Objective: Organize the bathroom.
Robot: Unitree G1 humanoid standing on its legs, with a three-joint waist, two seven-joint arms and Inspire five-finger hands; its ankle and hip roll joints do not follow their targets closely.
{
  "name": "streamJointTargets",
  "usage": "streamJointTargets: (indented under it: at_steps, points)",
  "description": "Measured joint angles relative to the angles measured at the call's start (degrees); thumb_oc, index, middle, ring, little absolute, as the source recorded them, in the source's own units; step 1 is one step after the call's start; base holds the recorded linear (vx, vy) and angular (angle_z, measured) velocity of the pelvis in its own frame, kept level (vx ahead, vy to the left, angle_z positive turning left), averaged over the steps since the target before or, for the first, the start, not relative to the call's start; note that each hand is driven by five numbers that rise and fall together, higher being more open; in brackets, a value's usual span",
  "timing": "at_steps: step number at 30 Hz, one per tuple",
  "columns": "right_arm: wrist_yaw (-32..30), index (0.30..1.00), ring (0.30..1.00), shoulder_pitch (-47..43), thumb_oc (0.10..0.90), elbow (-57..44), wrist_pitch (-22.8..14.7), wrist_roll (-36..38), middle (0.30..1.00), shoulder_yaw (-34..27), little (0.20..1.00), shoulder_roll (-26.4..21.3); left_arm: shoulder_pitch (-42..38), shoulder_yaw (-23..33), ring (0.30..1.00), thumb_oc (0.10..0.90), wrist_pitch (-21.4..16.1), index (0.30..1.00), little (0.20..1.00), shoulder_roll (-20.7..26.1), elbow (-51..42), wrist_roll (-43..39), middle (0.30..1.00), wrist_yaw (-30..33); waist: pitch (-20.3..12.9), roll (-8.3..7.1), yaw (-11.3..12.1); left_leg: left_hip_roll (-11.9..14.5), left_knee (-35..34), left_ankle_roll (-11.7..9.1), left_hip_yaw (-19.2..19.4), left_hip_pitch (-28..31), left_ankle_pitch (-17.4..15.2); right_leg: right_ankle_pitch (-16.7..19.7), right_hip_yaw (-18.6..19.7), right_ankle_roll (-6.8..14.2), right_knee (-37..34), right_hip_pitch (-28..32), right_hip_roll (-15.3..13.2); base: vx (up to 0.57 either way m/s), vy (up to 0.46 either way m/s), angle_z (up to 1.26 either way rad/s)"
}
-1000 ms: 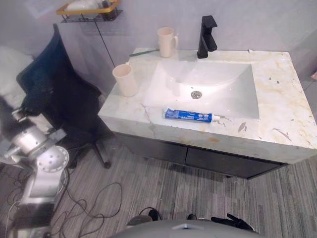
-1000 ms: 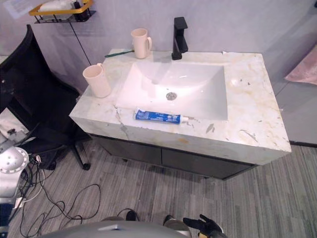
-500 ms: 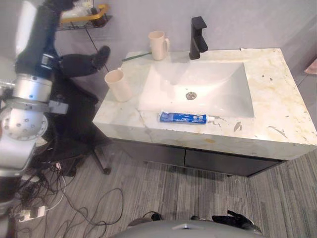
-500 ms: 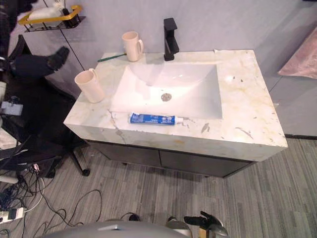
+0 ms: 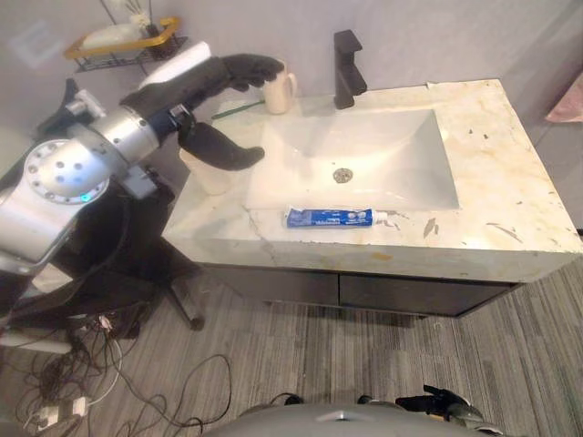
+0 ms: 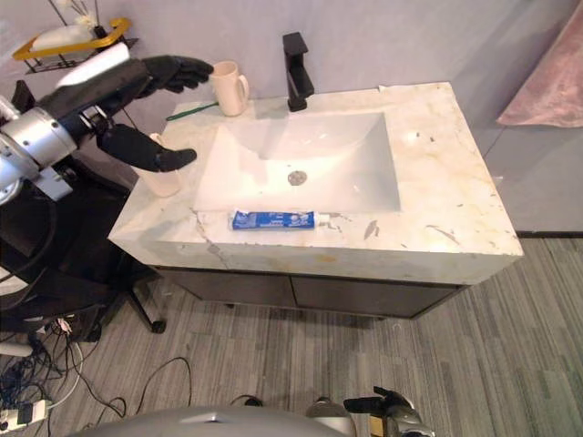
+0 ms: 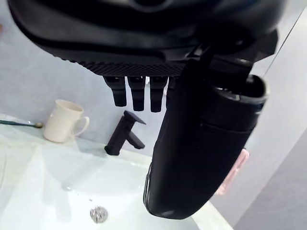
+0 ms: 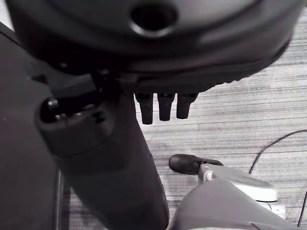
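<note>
My left hand (image 5: pixel 205 86) covers most of near cup (image 6: pixel 164 179); I see just its lower body under thumb. Toothbrush (image 6: pixel 193 110) partly behind far cup (image 6: pixel 228 87), head end hidden. Wire shelf (image 5: pixel 123 47) near top edge; items on it too small for me to tell. Pink cloth (image 6: pixel 547 77) cut by right edge. Right hand (image 8: pixel 158 103) at frame bottom in head views, mostly cut off. Print on toothpaste tube (image 5: pixel 328 218) unreadable.

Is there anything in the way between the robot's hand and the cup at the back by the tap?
Nothing visible. The left hand hangs open in the air, its fingertips near the back cup. The front cup sits lower, under its thumb.
</note>
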Motion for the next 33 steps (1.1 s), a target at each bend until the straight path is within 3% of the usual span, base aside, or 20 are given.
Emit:
streamJointTargets:
  at_steps: [6, 20, 25, 33]
  points:
    - [0.1, 0.9, 0.9, -0.11, 0.8, 0.66, 0.75, 0.07, 0.9, -0.07, 0.9, -0.41, -5.39, -5.14, 0.9, 0.8, 4.66, 0.9, 0.9, 0.34, 1.4, -2.36, 0.9, -5.81, -0.19, 0.7, -0.19, 0.03, 0.11, 0.0, 0.49, 0.03, 0.0, 0.0, 0.46, 0.0, -0.05, -0.08, 0.03, -0.01, -0.007, -0.03]
    - [0.88, 0.9, 0.9, -1.55, 0.8, 0.49, 1.73, 0.13, 0.9, 0.01, 0.9, -1.55, -5.39, -6.64, 0.9, 0.8, 4.65, 0.9, 0.9, 0.34, 6.13, -2.49, 0.9, -11.33, -0.07, 2.42, -0.2, -0.22, 0.13, 0.0, 0.54, 0.07, 0.0, 0.0, 0.76, 0.0, -0.05, -0.11, -0.22, 0.0, 0.001, 0.0]
    - [0.77, 0.9, 0.9, -1.61, 0.8, 0.5, 1.78, 0.13, 0.9, -0.07, 0.9, -2.1, -5.39, -10.64, 0.9, 0.8, 4.81, 0.9, 0.9, 0.13, 7.82, -3.37, 0.9, -12.3, -0.1, 2.49, -0.88, -0.27, 0.22, 0.0, 0.71, 0.06, 0.0, 0.0, 0.98, 0.0, -0.05, -0.14, -0.27, 0.0, 0.001, -0.01]
    - [0.74, 0.9, 0.9, -1.56, 0.8, 0.49, 1.95, 0.12, 0.9, -0.05, 0.9, -2.16, -5.37, -12.35, 0.9, 0.8, 8.12, 0.9, 0.9, -6.21, 10.31, -3.91, 0.9, -12.45, 0.11, 2.62, -2.36, -0.59, 1.2, -0.02, 1.4, -0.14, 0.01, 0.0, 1.49, 0.0, -0.03, -0.1, -0.65, 0.0, 0.006, -0.03]
